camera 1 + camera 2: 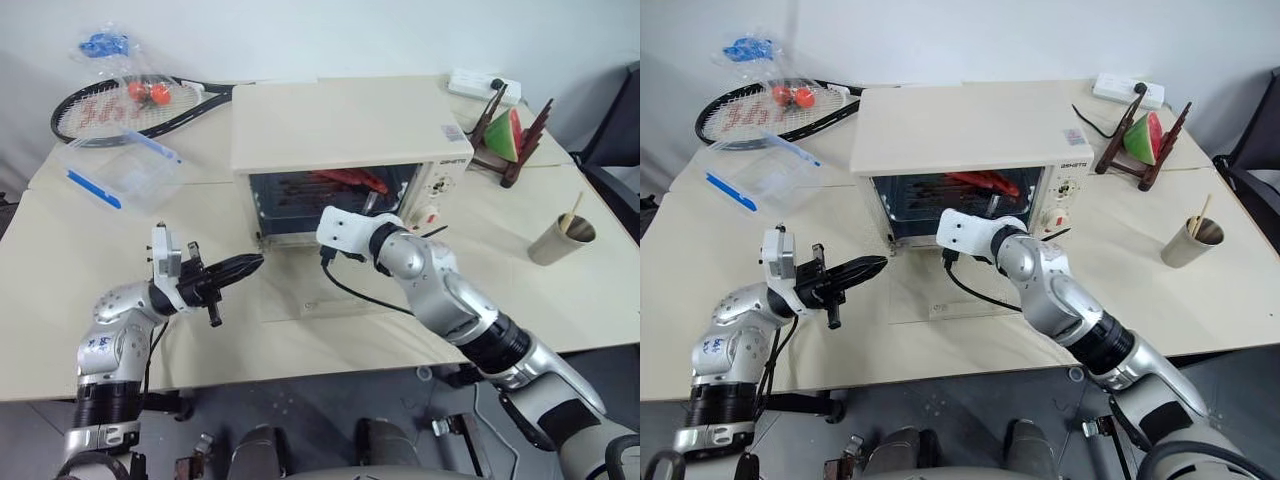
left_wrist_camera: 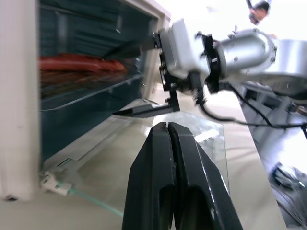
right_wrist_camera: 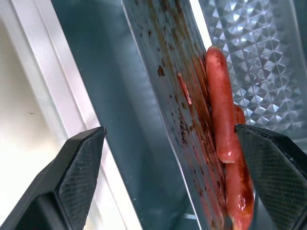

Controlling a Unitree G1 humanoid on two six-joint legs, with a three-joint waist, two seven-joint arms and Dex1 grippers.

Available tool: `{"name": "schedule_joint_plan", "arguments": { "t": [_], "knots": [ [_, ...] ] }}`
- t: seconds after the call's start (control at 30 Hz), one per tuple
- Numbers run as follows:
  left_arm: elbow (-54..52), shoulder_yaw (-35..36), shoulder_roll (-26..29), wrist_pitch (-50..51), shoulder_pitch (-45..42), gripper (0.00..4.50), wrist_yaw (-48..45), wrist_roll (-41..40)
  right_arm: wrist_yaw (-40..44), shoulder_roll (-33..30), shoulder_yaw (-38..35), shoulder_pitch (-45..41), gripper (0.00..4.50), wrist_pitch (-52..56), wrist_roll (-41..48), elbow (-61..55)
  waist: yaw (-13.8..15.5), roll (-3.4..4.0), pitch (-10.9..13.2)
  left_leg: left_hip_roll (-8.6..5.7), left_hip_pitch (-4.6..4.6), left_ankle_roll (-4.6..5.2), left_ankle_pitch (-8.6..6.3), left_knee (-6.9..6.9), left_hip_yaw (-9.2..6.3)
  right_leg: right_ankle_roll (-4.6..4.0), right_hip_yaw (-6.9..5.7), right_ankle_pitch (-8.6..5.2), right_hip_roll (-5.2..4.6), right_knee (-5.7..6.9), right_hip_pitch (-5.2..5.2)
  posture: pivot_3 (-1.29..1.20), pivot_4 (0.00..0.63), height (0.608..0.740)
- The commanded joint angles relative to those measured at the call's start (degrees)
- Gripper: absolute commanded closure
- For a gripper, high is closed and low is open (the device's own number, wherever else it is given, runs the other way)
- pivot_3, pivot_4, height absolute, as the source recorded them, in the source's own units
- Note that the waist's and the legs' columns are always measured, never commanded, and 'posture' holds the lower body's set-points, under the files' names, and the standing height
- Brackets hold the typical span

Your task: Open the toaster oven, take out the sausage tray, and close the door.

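Shallow ribbed silver metal sausage tray [image 3: 163, 96] with red sausages sits inside the cream-white boxy toaster oven [image 1: 350, 125], clear glass door [image 2: 158, 158] dropped flat; right gripper [image 3: 170, 158] spread wide straddling its front rim, left gripper [image 1: 243, 266] clenched empty; likely light, stiff, greasy—pinch the rim.

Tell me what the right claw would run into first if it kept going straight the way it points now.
Most likely the sausage tray inside the toaster oven. The right claw stands wide open at the oven's mouth, its fingers either side of the tray's front edge, so the edge and the sausages come first. Depth is hard to judge.
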Motion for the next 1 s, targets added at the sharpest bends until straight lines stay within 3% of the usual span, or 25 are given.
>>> {"name": "schedule_joint_plan", "arguments": {
  "t": [0.03,0.13,0.23,0.57,0.63,0.67,1.0],
  "knots": [
    [-6.0,3.2,-0.5,1.2,2.5,4.47,3.3,-4.4,-1.1,1.0,1.0,-2.0,0.0,-2.6,-5.7,1.6,-0.1,0.0,0.0,0.02,0.01,-0.01,-0.01,-0.01,0.0,-0.01,0.0,-0.01,0.0,-0.01,0.0,0.0,0.15,0.74],
    [-7.8,4.0,-0.1,2.0,4.4,4.47,4.4,-5.8,-0.3,1.9,1.8,-2.3,0.0,-3.2,-9.1,3.7,-0.2,0.0,0.0,0.04,0.04,-0.02,-0.01,-0.03,0.02,-0.05,-0.04,-0.03,0.0,0.0,0.0,0.0,0.15,0.74],
    [-8.5,4.5,0.2,2.1,5.6,4.5,5.0,-6.4,-0.4,3.1,1.5,-2.2,0.54,-2.7,-12.1,5.0,-0.2,0.0,0.0,0.04,0.05,-0.04,-0.02,-0.04,0.03,-0.06,-0.05,-0.03,0.01,0.0,0.0,0.0,0.15,0.74],
    [-8.9,5.5,1.3,7.3,5.8,4.5,10.4,-9.3,-1.1,4.1,0.9,1.0,4.04,-4.9,-21.0,3.6,-0.3,0.01,0.0,0.04,0.08,-0.08,-0.05,-0.09,0.03,-0.1,-0.07,-0.05,0.0,0.0,0.0,0.0,0.15,0.74],
    [-8.5,5.9,1.1,7.7,5.2,4.5,11.7,-9.4,-1.4,4.2,0.6,1.7,4.49,-5.6,-22.4,3.1,-0.3,0.0,0.0,0.05,0.08,-0.09,-0.05,-0.09,0.04,-0.1,-0.07,-0.06,0.0,0.0,0.0,0.0,0.15,0.74],
    [-8.0,6.1,1.2,7.9,4.6,4.5,12.2,-9.4,-2.6,3.6,0.6,2.4,4.49,-6.3,-23.8,2.8,-0.3,0.0,0.0,0.06,0.08,-0.09,-0.05,-0.09,0.04,-0.11,-0.1,-0.06,0.01,0.0,0.0,0.0,0.15,0.74],
    [-6.5,7.6,2.1,10.9,2.3,1.43,14.1,-11.7,-5.6,0.3,-2.8,8.7,4.5,-12.9,-27.9,-2.0,-0.1,0.0,0.0,0.06,0.09,-0.13,-0.07,-0.13,0.05,-0.12,-0.13,-0.07,0.01,-0.01,0.0,0.0,0.15,0.74]
  ]
}}
